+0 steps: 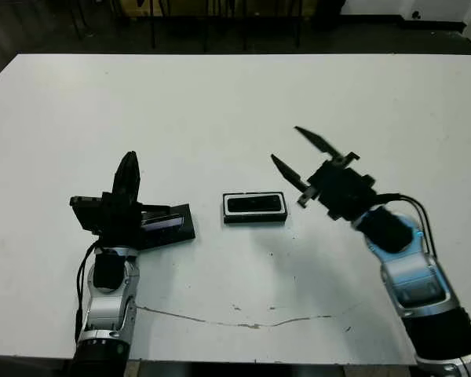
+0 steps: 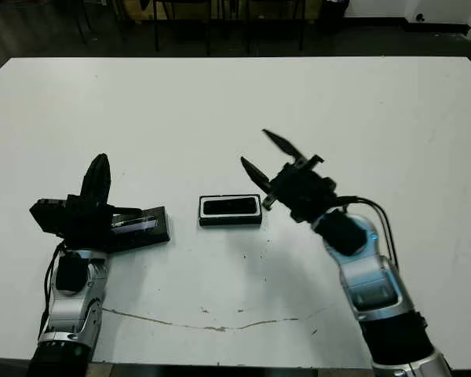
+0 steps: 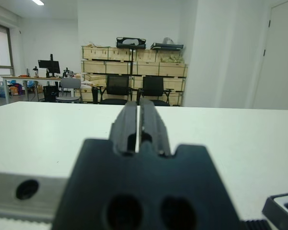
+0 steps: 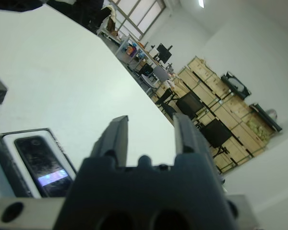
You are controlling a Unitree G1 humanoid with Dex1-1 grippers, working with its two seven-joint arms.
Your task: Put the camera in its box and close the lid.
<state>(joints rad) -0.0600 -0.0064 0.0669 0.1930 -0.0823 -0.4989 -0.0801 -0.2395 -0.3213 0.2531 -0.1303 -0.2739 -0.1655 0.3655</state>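
Note:
The box (image 1: 224, 209), a shallow black tray with a white lining, lies at the table's middle front. The slim black camera (image 1: 254, 204) rests inside it, and the right wrist view shows the camera (image 4: 41, 165) lying flat in the tray with a pale glossy patch. The lid (image 1: 166, 222), a flat black panel with a silvery strip, lies on the table left of the box, partly under my left arm. My left gripper (image 1: 129, 161) points away over the table, shut and empty. My right gripper (image 1: 285, 143) hovers open, just right of the box and above it.
The white table (image 1: 220, 102) stretches wide behind the box. A thin dark crack line (image 1: 235, 322) runs near the front edge. Chairs and stacked wooden crates (image 3: 129, 67) stand beyond the far edge.

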